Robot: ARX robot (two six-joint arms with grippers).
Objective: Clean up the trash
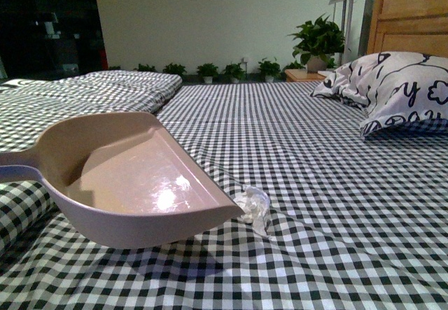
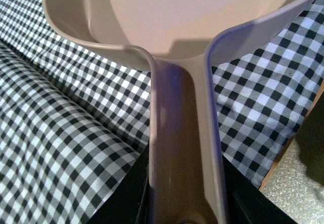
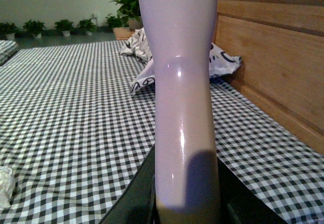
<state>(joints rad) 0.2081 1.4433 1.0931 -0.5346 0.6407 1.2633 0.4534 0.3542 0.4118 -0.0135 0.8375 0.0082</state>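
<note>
Trash: one white wad (image 1: 253,208) on bed (image 1: 329,184), toward near edge, just beside dustpan lip.
Dustpan: one (image 1: 140,177), lip tilted toward trash, judged set to receive it.
Left claw (image 2: 185,209): clenched on dustpan.
Right claw (image 3: 186,209): clenched on one pale shaft (image 3: 182,107); probably the sweeper, its end unseen.
Pillow: one (image 1: 399,89), far right corner.

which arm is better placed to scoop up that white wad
Left, probably: the left tool holds the dustpan, its lip right beside the wad. The right tool grips a pale handle, farther off.
</note>
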